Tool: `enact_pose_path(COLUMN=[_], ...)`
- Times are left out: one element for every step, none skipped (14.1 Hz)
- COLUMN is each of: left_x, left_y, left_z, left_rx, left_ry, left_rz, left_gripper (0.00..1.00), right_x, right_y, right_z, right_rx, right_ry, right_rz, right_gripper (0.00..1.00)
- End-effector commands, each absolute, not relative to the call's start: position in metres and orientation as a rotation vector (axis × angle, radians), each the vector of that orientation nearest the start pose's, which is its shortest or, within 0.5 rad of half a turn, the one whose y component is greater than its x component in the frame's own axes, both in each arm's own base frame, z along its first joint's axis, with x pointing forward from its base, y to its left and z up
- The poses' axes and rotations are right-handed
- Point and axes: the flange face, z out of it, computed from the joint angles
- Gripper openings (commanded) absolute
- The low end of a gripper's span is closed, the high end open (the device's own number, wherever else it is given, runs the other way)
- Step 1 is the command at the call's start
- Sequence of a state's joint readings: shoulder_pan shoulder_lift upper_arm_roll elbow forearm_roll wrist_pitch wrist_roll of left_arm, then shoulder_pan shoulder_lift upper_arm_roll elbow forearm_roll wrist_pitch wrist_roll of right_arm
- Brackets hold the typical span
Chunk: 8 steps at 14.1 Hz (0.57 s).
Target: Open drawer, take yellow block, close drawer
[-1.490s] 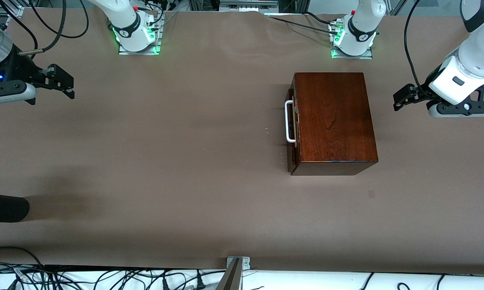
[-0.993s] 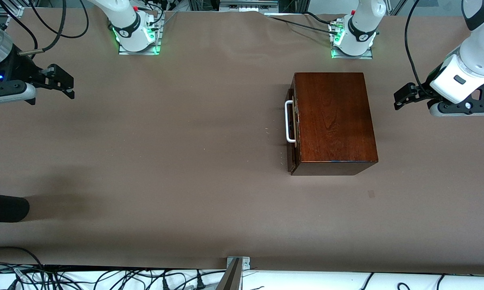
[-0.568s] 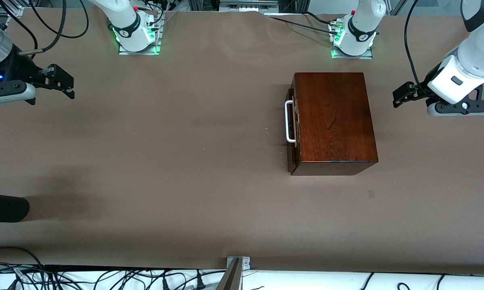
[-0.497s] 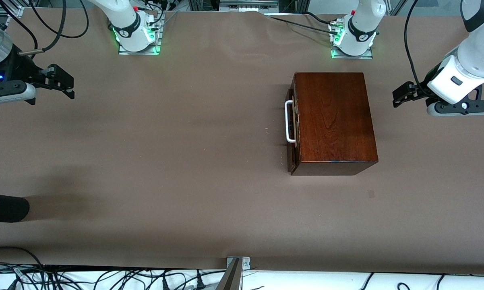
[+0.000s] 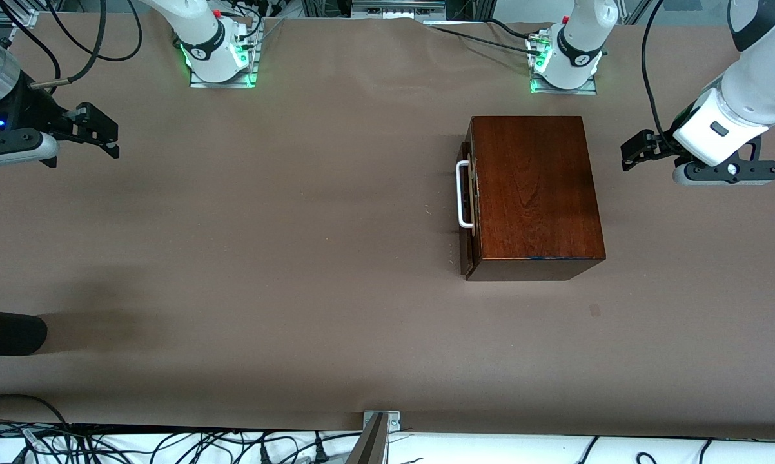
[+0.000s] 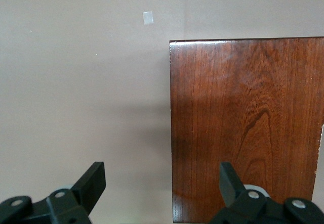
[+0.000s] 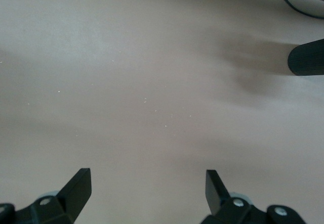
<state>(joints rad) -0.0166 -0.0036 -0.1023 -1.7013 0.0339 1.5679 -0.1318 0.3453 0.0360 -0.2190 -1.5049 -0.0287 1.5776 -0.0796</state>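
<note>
Drawer point(image 5: 468, 206) shut; handle point(image 5: 463, 194) at 9 o'clock from nearer left end effector point(image 5: 642, 149), spread; right end effector point(image 5: 97, 132) spread, waits.

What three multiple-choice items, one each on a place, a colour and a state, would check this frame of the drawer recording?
1. Where does the left gripper hang?
A. over the table beside the wooden box, toward the left arm's end
B. on the handle
C. inside the drawer

2. What colour is the handle?
A. black
B. white
C. yellow

3. What state is the drawer in?
A. pulled fully out
C. removed
B. closed

Key: 1 A, it is off the box, over bare table. 2 B, the U-shaped bar shows white. 3 B, its front sits flush with the box, and no yellow block shows.
</note>
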Motion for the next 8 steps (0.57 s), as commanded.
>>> enact_pose_path(left_x=[0.5477,0.5476,0.5463,0.5452,0.5442,0.5429,0.5429,0.5430], left_y=[-0.0632,-0.0632,-0.0639,-0.0637,-0.0644,-0.0676,-0.0676,-0.0676], left_z=[0.5703,0.5702,0.5712,0.5705,0.5700,0.5695,0.5695,0.5702], left_rx=[-3.092,-3.092,-3.090,-3.088,-3.086,-3.084,-3.084,-3.085], left_ry=[-0.008,-0.008,-0.006,-0.003,-0.001,0.010,0.011,0.010], left_rz=[0.207,0.209,0.216,0.230,0.242,0.253,0.253,0.251], left_gripper=[1.00,1.00,1.00,1.00,1.00,1.00,1.00,1.00], right_x=[0.5606,0.5601,0.5601,0.5606,0.5606,0.5601,0.5606,0.5606], right_y=[0.0705,0.0704,0.0704,0.0705,0.0705,0.0704,0.0705,0.0705], right_z=[0.6414,0.6422,0.6422,0.6414,0.6414,0.6422,0.6414,0.6414], right_rx=[-3.158,-3.158,-3.158,-3.158,-3.158,-3.158,-3.158,-3.158], right_ry=[-0.315,-0.315,-0.318,-0.318,-0.318,-0.315,-0.318,-0.318], right_rz=[-0.056,-0.059,-0.059,-0.056,-0.056,-0.059,-0.056,-0.056], right_gripper=[1.00,1.00,1.00,1.00,1.00,1.00,1.00,1.00])
